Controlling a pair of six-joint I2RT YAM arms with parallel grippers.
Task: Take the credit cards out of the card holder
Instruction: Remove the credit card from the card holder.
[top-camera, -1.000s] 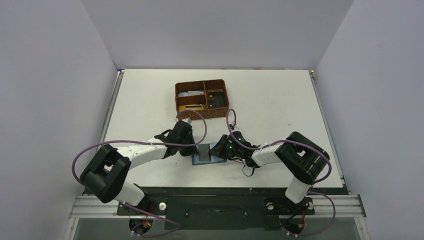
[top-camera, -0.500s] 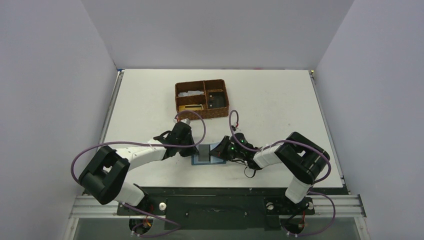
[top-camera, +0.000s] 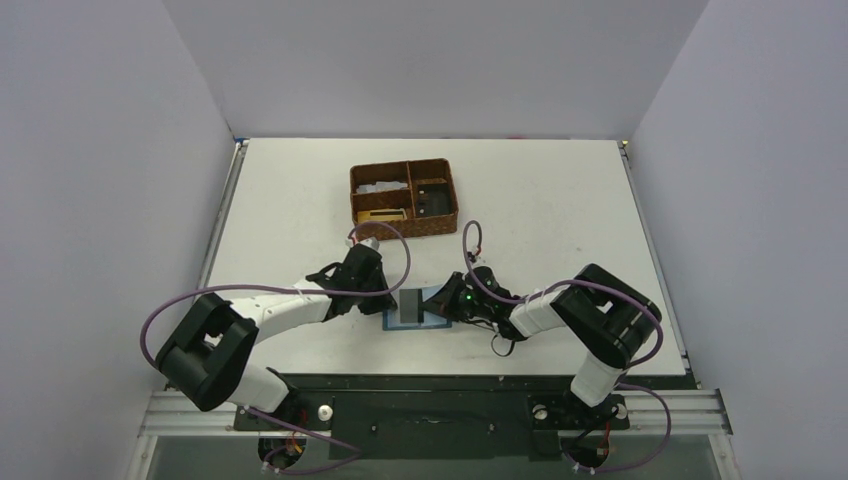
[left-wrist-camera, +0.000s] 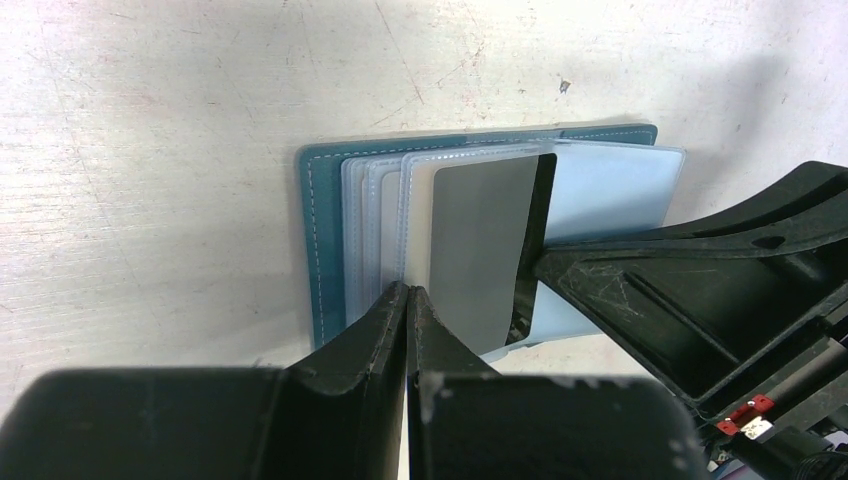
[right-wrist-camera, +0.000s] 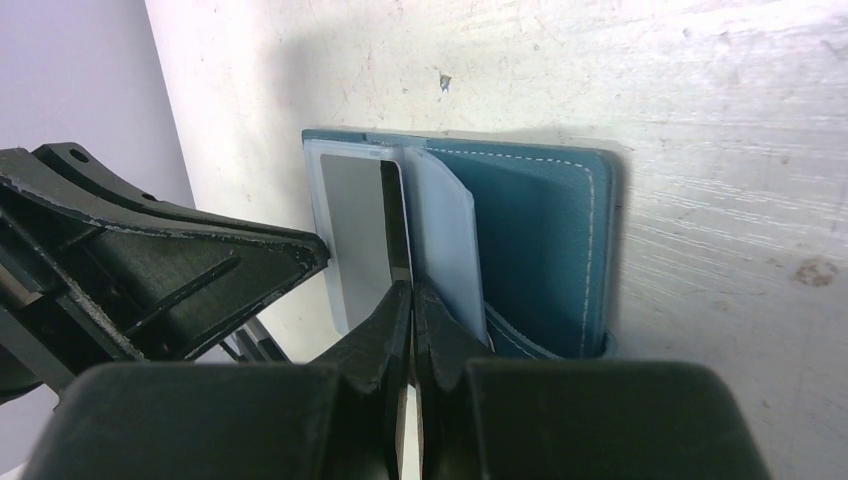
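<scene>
Watching the teal card holder (right-wrist-camera: 540, 250) lie open flat, long axis left-right between my clenched left gripper (left-wrist-camera: 407, 298) and clenched right gripper (right-wrist-camera: 411, 295); grey card (left-wrist-camera: 480, 250) crosswise.

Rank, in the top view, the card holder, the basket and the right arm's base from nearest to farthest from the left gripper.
1. Card holder: at the left gripper's fingertips, just to its right.
2. Basket: farther back, beyond the gripper.
3. Right arm's base: far to the right, at the near side.
</scene>
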